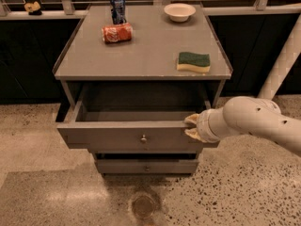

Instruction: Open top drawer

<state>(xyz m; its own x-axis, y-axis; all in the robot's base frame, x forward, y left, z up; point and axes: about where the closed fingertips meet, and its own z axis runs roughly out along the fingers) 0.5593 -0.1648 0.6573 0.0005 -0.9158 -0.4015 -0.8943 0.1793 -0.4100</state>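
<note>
I see the top drawer (pixel 113 136) standing far out of the cabinet (pixel 141 55), its inside open to view and its knob (pixel 143 138) at the centre of the front. My gripper (pixel 188 127) is at the right part of this front, well to the right of the knob. The fingers (pixel 190 119) are clasped on the upper edge of the front panel, one on the inner side and one on the outer face. A lower drawer (pixel 146 166) sits below, closed. On the cabinet lie a sponge (pixel 193 61), a bowl (pixel 179 12), a red can (pixel 117 33) on its side and a blue can (pixel 117 8) upright.
</note>
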